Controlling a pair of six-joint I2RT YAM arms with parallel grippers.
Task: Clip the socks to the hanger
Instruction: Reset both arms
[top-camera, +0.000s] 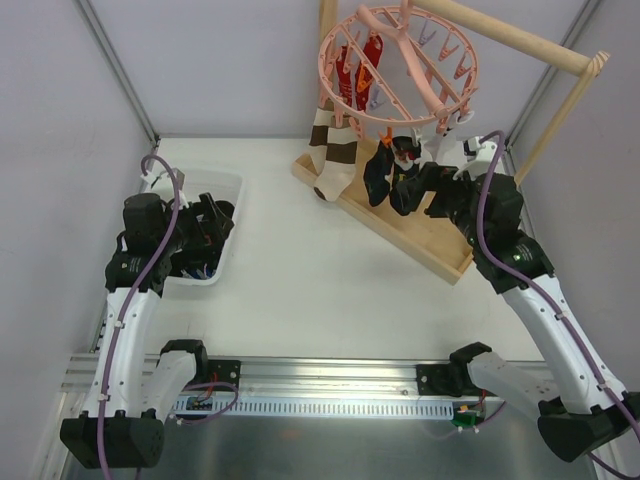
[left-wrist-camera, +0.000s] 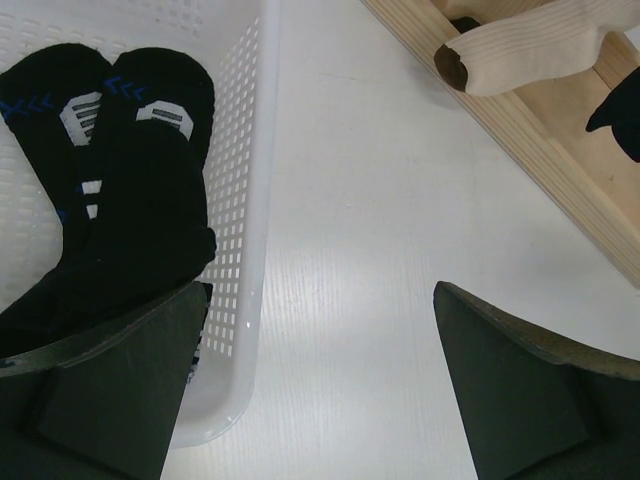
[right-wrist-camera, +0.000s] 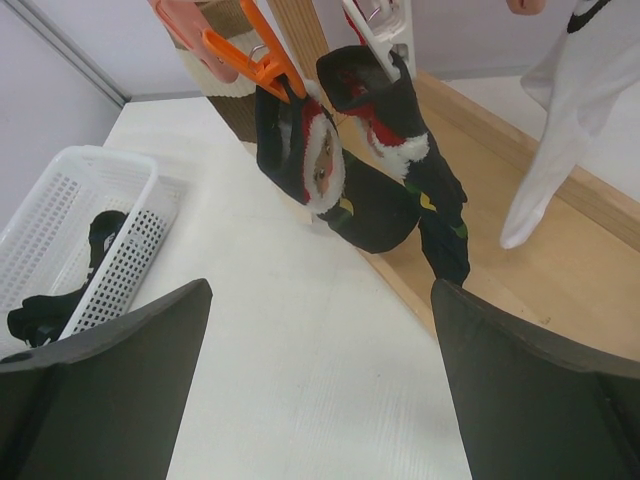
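Soft dark socks (right-wrist-camera: 385, 205) are dangling from the round pink hanger (top-camera: 325, 62); below it, left gripper (left-wrist-camera: 320, 390) and right gripper (right-wrist-camera: 320, 380) are gaping

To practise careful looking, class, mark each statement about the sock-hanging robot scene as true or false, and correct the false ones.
1. The left claw is open over the white basket. True.
2. The basket holds nothing. False: black socks lie in it.
3. Two dark socks hang from clips on the pink hanger. True.
4. The right claw is shut on a dark sock. False: it is open and holds nothing.
5. The striped sock lies flat on the table. False: it hangs from the hanger.
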